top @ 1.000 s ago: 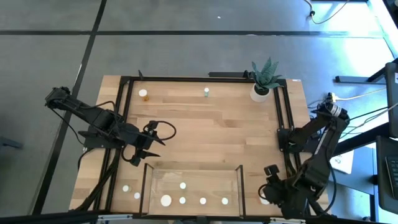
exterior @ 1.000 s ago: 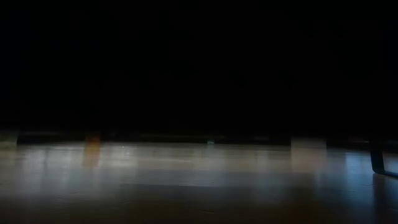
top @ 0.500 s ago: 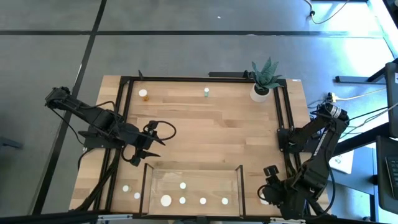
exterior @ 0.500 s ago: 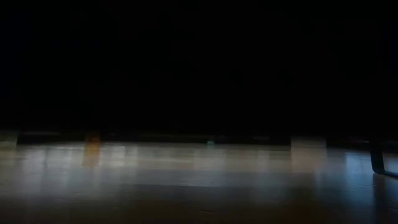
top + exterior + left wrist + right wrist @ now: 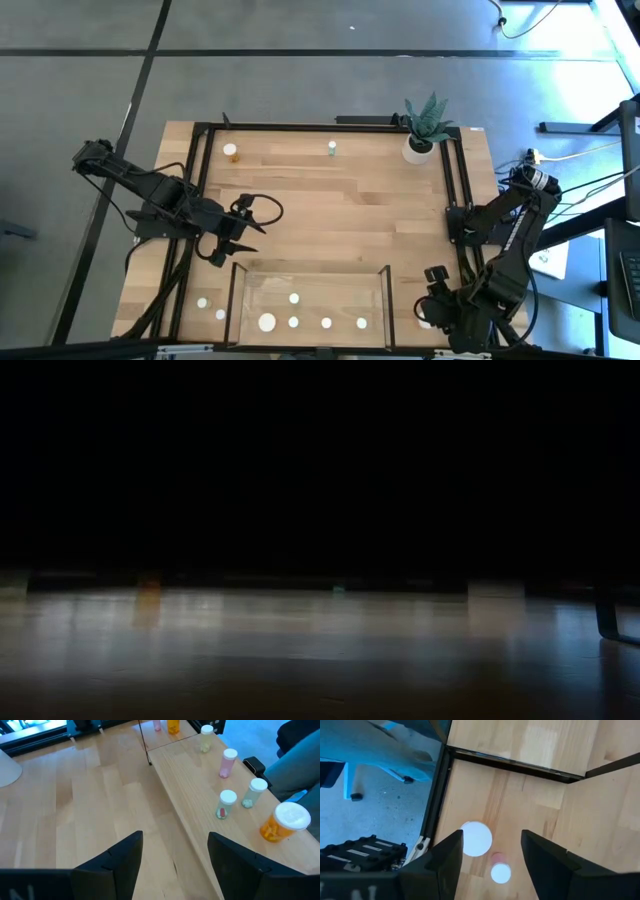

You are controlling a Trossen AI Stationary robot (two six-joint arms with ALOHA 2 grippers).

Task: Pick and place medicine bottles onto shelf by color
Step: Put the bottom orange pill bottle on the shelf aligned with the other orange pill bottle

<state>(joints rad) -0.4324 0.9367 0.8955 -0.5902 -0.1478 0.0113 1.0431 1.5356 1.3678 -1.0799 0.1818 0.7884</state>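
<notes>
The light-wood shelf (image 5: 310,285) with dark side bars lies at the table's near edge and also shows in the left wrist view (image 5: 200,800). Several white-capped bottles stand on it, among them a wide amber one (image 5: 285,822) and a pink one (image 5: 227,762). My left gripper (image 5: 245,232) is open and empty above the tabletop, left of the shelf's far left corner. My right gripper (image 5: 432,312) is open, pointing down over a wide white-capped bottle (image 5: 476,839) and a small one (image 5: 500,872) right of the shelf. An amber bottle (image 5: 230,150) and a greenish bottle (image 5: 332,148) stand near the far edge.
A white pot with a spiky green plant (image 5: 424,130) stands at the far right corner. A dark metal frame (image 5: 200,180) runs along the table's sides. Two more bottles (image 5: 202,301) stand left of the shelf. The low view is nearly dark.
</notes>
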